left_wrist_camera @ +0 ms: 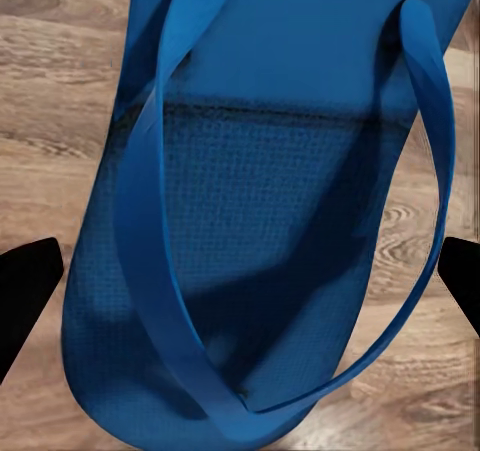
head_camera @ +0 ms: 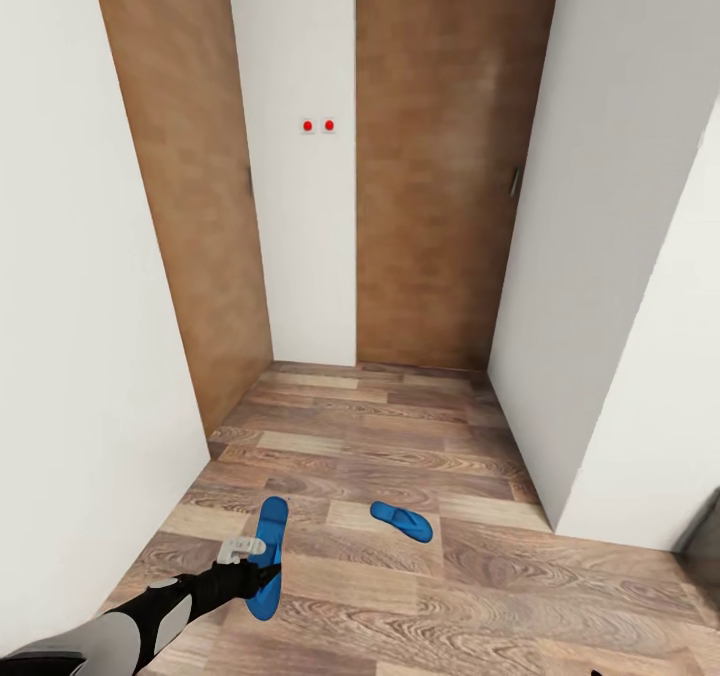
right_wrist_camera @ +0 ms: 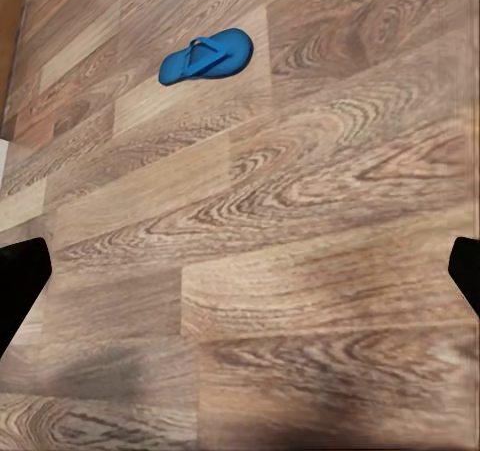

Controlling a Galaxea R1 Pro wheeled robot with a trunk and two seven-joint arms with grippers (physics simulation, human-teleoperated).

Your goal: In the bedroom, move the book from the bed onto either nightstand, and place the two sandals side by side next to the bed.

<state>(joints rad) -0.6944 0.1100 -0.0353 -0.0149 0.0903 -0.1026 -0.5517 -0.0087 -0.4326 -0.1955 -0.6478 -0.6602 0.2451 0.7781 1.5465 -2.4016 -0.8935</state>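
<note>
the wood-plank floor [head_camera: 420, 556] of a narrow passage runs to two brown doors [head_camera: 440, 156] at the far end, white walls on both sides. one blue flip-flop lies on it and another is held up off it by the left gripper, well apart from each other and at different angles. the near-left sandal [head_camera: 267, 556] is held lengthwise, pointing away from the robot. the second sandal [head_camera: 402, 521] sits to its right and a little farther off, turned slantwise; the right wrist view finds it too [right_wrist_camera: 205, 56], some way off over bare planks.

the left gripper [head_camera: 262, 574] is at the near-left sandal; in the left wrist view the sole sits between the two dark fingertips [left_wrist_camera: 25, 286], which stand wide, one at each side of it, with floor showing between tip and sole. it looks open but is already holding the sandal.

the right gripper's tips [right_wrist_camera: 20, 286] are spread wide over bare floor, holding nothing.

judging by looks, the sandal is light, flat foam, bendy and likely to flop. pinching across the narrow sole edges, or at the thin straps [left_wrist_camera: 150, 271], seems the surest hold.
</note>
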